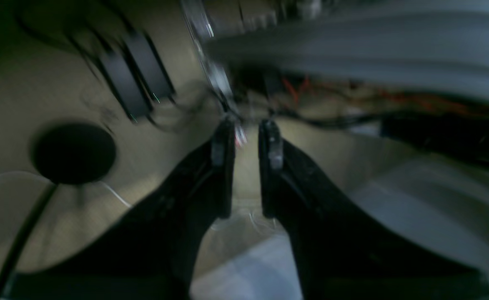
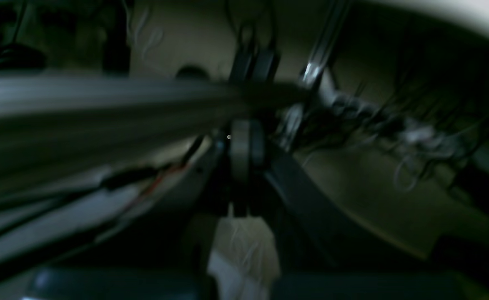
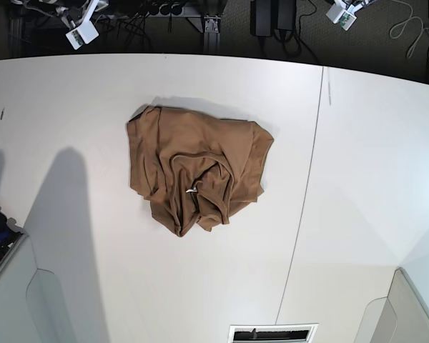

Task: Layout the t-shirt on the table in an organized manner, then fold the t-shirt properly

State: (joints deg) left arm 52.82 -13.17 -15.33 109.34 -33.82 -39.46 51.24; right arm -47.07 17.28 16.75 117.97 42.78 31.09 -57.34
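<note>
The tan-brown t-shirt (image 3: pixel 193 168) lies crumpled in a heap on the white table (image 3: pixel 357 179), left of the thin dark seam (image 3: pixel 304 193). Its fabric is bunched and folded over itself, with a small white tag (image 3: pixel 192 190) near the middle. Parts of both grippers show at the top edge of the base view, and no shirt appears in either wrist view. My left gripper (image 1: pixel 246 127) is open, a narrow gap between its black fingers and nothing in it. In the blurred right wrist view my right gripper (image 2: pixel 244 146) is shut, its pads pressed together and empty. Both wrist views look away from the tabletop.
Grey arm housings sit at the near left (image 3: pixel 14 300) and near right (image 3: pixel 415 307) corners. Cables and power gear (image 3: pixel 272 18) lie on the dark floor beyond the table's far edge. A small slotted plate (image 3: pixel 272 333) sits at the near edge.
</note>
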